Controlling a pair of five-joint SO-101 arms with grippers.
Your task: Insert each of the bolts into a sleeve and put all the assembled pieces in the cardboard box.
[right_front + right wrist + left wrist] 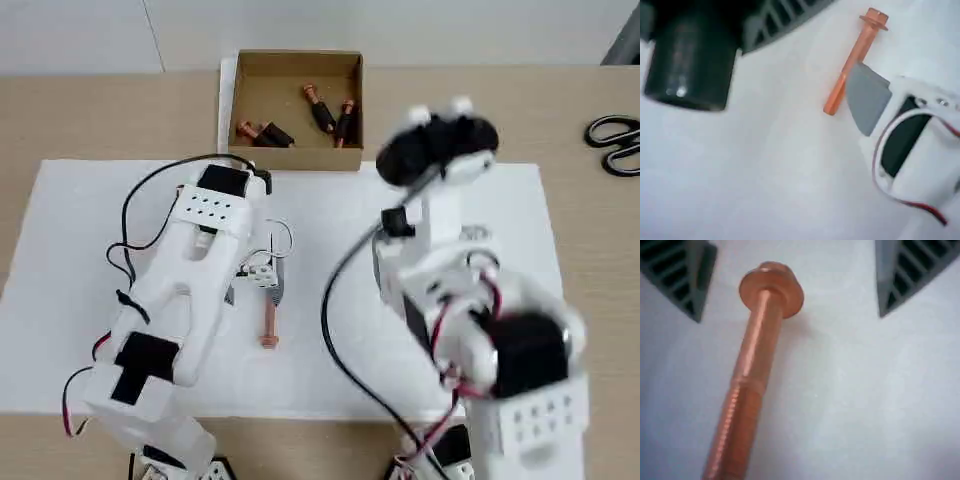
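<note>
A copper bolt [269, 320] lies on the white sheet [90, 300], its head toward the table's front edge. My left gripper [268, 278] hovers just above it, open, with its two grey fingers either side of the bolt's [752, 375] head in the left wrist view. The right wrist view has a black sleeve [690, 60] close up against a ribbed grey finger [785, 15]; my right gripper [725, 35] is shut on it. Farther off in that view lie the bolt [855, 60] and the left arm's finger [867, 97]. The cardboard box [228, 100] at the back holds several assembled pieces [322, 112].
Black scissors [615, 140] lie at the far right edge of the wooden table. The right arm's body [470, 290] stands over the right half of the sheet. A black cable [335, 330] loops across the sheet between the arms.
</note>
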